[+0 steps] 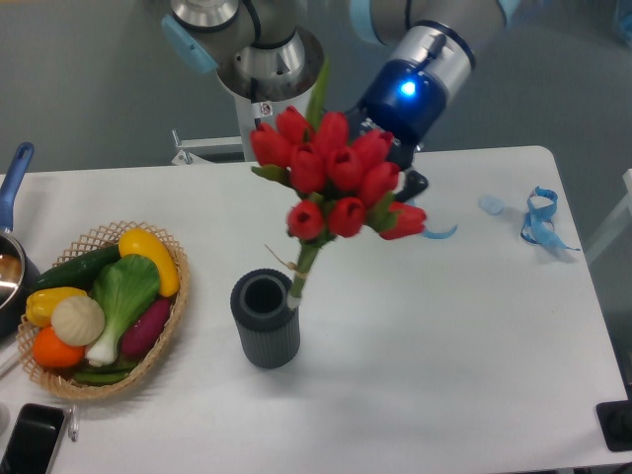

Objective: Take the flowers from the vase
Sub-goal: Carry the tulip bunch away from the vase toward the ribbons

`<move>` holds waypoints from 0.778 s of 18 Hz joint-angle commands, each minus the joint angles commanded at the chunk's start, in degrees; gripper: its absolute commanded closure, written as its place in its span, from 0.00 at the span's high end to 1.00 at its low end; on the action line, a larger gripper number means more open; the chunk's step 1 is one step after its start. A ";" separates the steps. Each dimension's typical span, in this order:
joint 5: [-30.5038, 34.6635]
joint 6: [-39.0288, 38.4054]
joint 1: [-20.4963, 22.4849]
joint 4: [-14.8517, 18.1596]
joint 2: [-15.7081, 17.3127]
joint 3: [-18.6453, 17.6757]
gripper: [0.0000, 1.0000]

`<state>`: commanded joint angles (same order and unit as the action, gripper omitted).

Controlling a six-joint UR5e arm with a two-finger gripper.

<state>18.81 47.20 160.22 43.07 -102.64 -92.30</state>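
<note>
The flowers [336, 178], a bunch of red tulip buds with green leaves, hang tilted above the table, right of centre. Their thin green stems [303, 265] slant down to the left, and the stem tips overlap the right rim of the vase [265, 326]. That vase is a dark grey ribbed cup, and its round mouth looks empty. Behind the bunch is my gripper [399, 188], shut on the flowers. The buds hide most of its fingers; one dark fingertip [416, 183] shows at the right.
A wicker basket [99, 230] of toy vegetables sits at the left. A pot with a blue handle [14, 176] is at the left edge and a black phone [30, 440] at the front left corner. Blue ribbon scraps [538, 219] lie at the right.
</note>
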 joint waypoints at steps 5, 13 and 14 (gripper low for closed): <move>0.26 0.88 1.50 0.00 -3.52 3.88 0.45; 2.81 1.14 1.67 0.00 -3.97 3.62 0.45; 3.51 1.23 1.59 0.00 -4.06 3.62 0.45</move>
<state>22.32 48.43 161.81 43.07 -106.70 -88.68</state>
